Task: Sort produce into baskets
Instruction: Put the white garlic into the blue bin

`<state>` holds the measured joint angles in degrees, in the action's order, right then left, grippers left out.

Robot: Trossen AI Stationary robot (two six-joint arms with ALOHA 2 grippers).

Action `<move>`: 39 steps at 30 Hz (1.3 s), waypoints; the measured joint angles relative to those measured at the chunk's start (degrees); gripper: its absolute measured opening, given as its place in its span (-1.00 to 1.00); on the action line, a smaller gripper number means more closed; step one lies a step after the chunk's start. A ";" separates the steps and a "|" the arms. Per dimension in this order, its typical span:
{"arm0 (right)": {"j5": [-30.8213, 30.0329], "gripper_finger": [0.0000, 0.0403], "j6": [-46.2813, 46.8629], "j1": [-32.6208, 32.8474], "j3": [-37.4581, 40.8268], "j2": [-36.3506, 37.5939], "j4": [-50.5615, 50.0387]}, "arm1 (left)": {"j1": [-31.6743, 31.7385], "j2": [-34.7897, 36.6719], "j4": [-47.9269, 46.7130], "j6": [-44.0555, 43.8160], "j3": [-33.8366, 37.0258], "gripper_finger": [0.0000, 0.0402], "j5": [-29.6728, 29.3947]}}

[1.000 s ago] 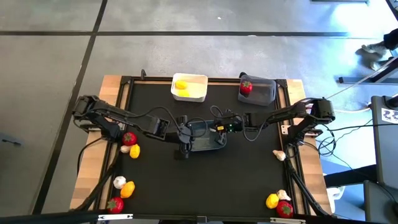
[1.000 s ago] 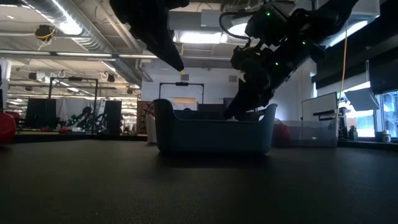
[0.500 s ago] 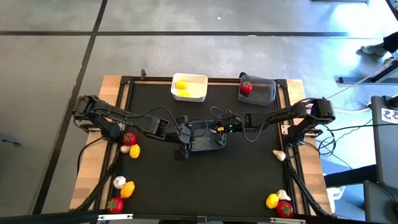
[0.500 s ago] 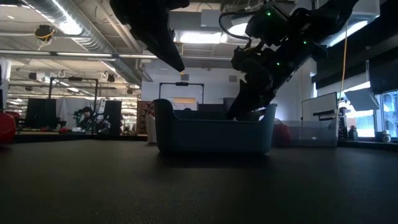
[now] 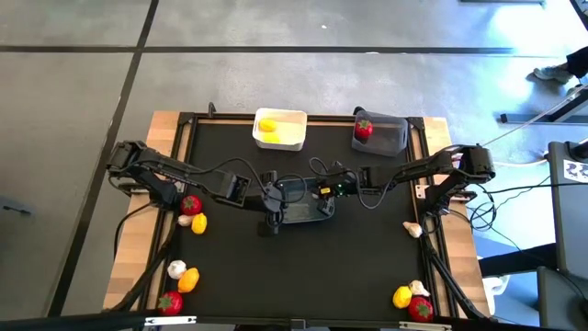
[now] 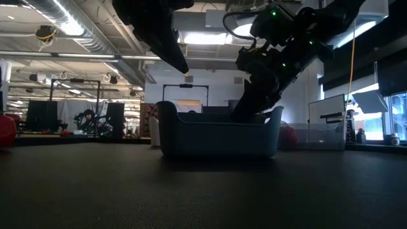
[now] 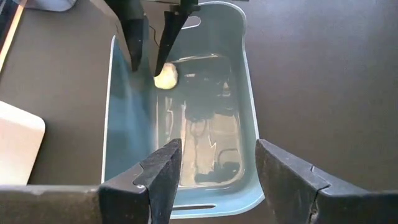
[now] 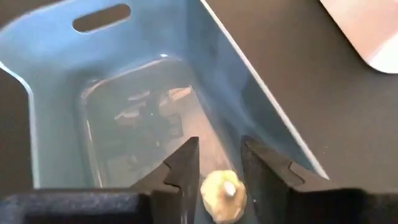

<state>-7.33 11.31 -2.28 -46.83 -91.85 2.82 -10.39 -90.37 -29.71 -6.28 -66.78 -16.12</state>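
Blue-grey plastic fills both wrist views: I have both grippers over the blue-grey basket [image 5: 299,200] at the middle of the black table [image 5: 367,267]. My right gripper [image 8: 219,167] is dipped inside it, close to one long wall, with a whitish garlic bulb [image 8: 222,194] sitting between its fingers [image 8: 185,163]. The fingers stand a little apart around the bulb, and I cannot tell whether they are gripping it or have let go. From the left wrist the same bulb [image 7: 166,78] shows just beside the tips of the right fingers, low against the basket's floor.

My left gripper [image 7: 214,168] hangs above the opposite end of the basket, fingers apart and holding nothing.

Beyond the grippers, at the far edge, the white basket [image 5: 280,130] holds two yellow pieces [image 5: 267,126] and the dark grey basket [image 5: 380,132] a red piece [image 5: 364,129]. Beside the left arm lie a red piece with a green top [image 5: 191,204] and a yellow one [image 5: 198,222]; more produce waits at the near corners, and a garlic bulb [image 5: 412,229] lies by the right arm.
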 joint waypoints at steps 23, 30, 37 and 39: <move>-4.31 -0.43 8.37 9.55 -11.56 20.95 -51.38 | -1.27 1.18 -1.21 -1.27 0.00 0.00 1.13; -5.64 -0.43 23.57 18.39 -11.56 27.32 -65.53 | -1.25 1.18 -0.90 -0.85 0.00 0.00 1.05; -4.54 -0.43 40.70 25.51 -11.52 27.77 -74.82 | -1.25 1.18 -0.90 -1.11 0.00 0.00 0.98; -3.66 -0.42 43.61 26.84 -11.52 27.14 -75.46 | -1.25 1.18 -0.90 -1.11 0.00 0.00 0.98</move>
<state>-10.99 54.92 24.55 -58.35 -64.71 -72.64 -11.64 -89.19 -30.61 -7.40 -66.78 -15.14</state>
